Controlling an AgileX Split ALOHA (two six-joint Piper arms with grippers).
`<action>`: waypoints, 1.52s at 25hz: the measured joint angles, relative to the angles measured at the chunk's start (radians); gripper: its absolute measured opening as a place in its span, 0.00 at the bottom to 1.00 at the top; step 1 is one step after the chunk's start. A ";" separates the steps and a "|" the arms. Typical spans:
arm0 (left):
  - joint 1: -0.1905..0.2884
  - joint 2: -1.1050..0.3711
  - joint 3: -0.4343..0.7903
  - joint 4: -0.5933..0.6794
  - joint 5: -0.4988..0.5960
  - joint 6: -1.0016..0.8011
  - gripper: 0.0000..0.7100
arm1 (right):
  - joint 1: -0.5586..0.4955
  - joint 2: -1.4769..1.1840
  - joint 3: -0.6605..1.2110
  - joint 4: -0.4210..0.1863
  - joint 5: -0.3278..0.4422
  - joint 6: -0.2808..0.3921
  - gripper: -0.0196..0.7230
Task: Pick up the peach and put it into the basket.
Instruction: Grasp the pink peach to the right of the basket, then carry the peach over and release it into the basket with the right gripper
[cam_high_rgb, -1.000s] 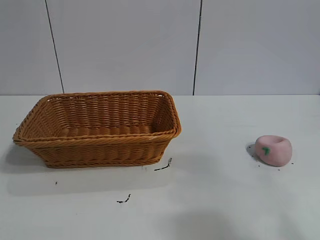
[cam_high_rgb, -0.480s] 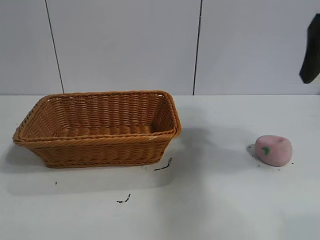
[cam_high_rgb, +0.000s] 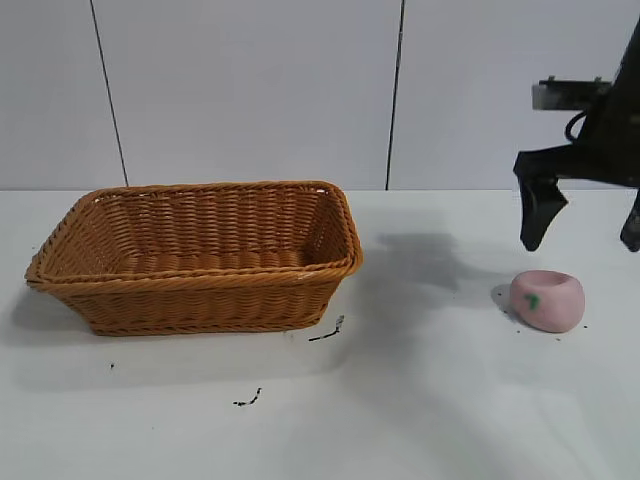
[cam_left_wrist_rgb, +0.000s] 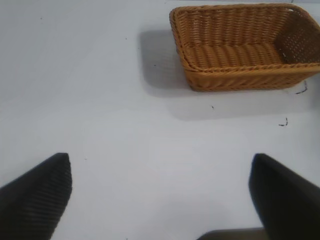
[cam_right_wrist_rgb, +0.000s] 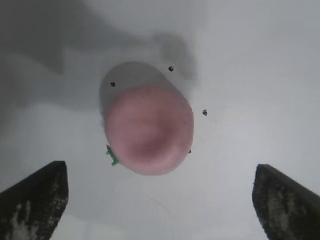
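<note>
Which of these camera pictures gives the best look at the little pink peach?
The right wrist view: the peach fills the middle, seen from right above between the open right gripper. The exterior view shows it small on the table, beside the basket's far side. The left wrist view misses it entirely.

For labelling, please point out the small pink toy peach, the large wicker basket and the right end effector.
Small pale-pink toy peach (cam_high_rgb: 546, 300): exterior view, front side.
Large orange-brown wicker basket (cam_high_rgb: 200, 296): exterior view, front wall.
Right end effector (cam_high_rgb: 588, 228): exterior view, midway between fingertips.

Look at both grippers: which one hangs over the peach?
The right gripper, open above the peach; the left gripper, also open, sees only the basket.
</note>
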 joint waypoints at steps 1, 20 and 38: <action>0.000 0.000 0.000 0.000 0.000 0.000 0.98 | 0.000 0.005 0.000 0.004 -0.016 0.000 0.96; 0.000 0.000 0.000 0.000 0.000 0.000 0.98 | 0.000 0.042 -0.006 0.029 -0.039 -0.013 0.08; 0.000 0.000 0.000 0.000 0.000 0.000 0.98 | 0.000 -0.150 -0.343 0.034 0.303 -0.049 0.02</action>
